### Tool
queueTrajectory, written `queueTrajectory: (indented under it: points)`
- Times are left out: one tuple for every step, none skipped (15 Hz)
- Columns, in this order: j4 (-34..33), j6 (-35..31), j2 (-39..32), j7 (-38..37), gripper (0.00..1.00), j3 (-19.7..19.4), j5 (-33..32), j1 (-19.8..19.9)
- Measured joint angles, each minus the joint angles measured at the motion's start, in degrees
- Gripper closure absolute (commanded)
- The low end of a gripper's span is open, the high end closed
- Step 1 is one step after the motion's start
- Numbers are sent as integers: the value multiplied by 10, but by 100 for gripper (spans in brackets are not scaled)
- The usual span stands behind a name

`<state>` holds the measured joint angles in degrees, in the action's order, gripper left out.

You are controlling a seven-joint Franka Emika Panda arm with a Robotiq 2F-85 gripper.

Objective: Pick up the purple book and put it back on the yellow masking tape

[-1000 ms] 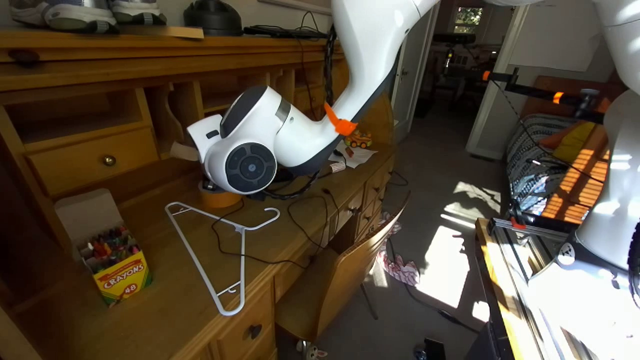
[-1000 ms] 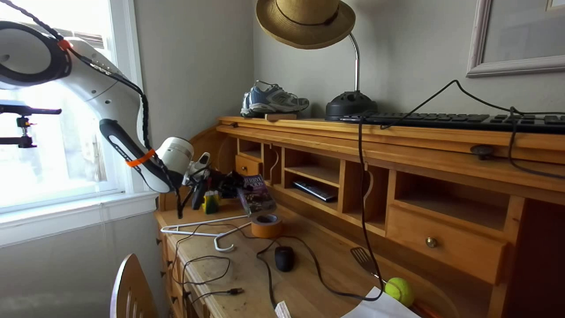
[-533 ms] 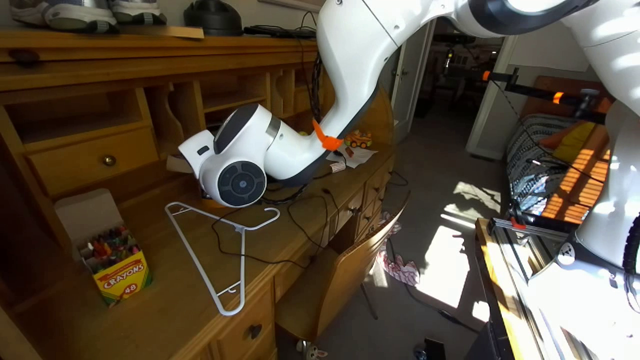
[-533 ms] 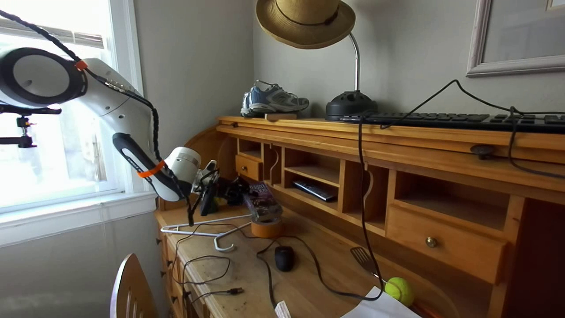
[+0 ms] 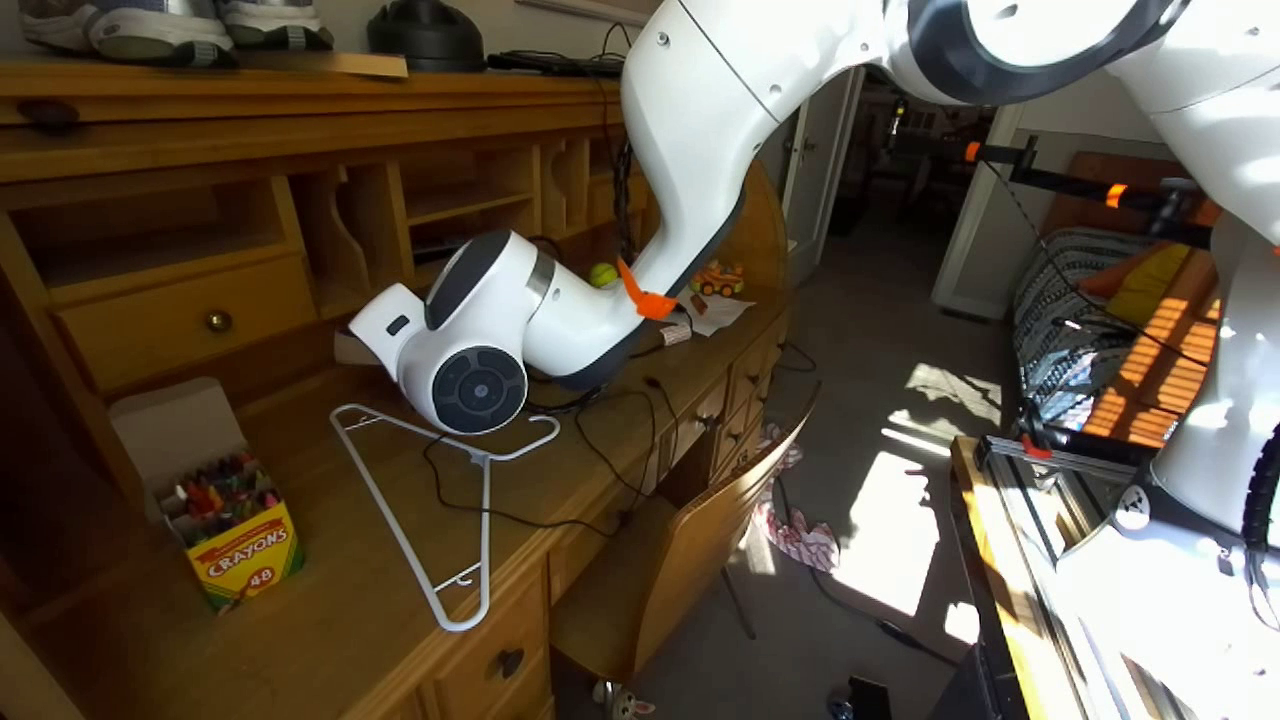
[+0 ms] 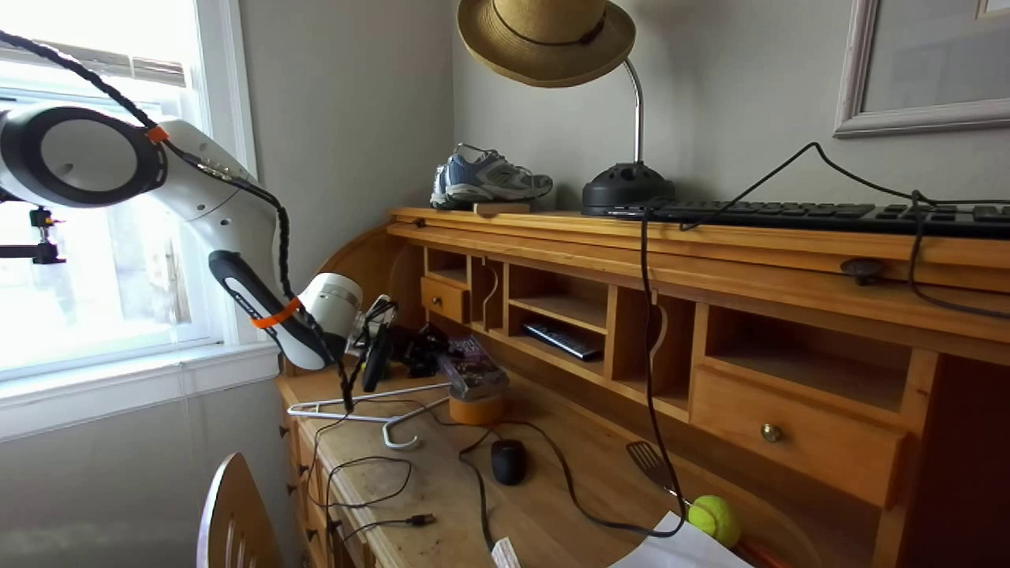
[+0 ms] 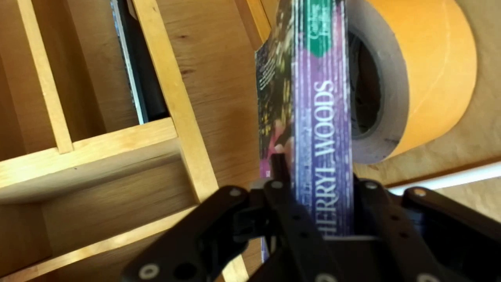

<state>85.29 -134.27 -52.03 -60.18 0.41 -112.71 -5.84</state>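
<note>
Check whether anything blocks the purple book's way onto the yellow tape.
Nothing visible does. The gripper holds the purple book close above the yellow tape; whether they touch is unclear. The white hanger lies beside the tape, not between them.

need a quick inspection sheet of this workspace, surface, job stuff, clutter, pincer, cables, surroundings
Surface: wooden desktop, seen in both exterior views
Job's things: purple book tilted; in an exterior view its end overlaps the yellow masking tape, contact cannot be told
Clutter: white hanger, crayon box, black mouse, spatula, tennis ball
Pincer: closed on the purple book, spine toward the wrist camera
Cables: black cable hangs from the top; second cable crosses the white hanger
Surroundings: wooden chair beside the desk; shoes and lamp on top
</note>
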Motion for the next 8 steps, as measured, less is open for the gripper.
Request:
queueTrajectory:
  points:
    - [0,8,-1,10,93,0,0,0]
    - [0,15,-2,17,93,0,0,-1]
    - [1,21,-3,24,93,1,0,-1]
    - [1,24,-3,30,93,1,0,-1]
    - [1,27,-4,34,93,2,0,-1]
    - [1,29,-5,39,93,2,0,-1]
    - [1,29,-6,44,93,3,0,0]
    - [1,29,-8,49,93,3,0,0]
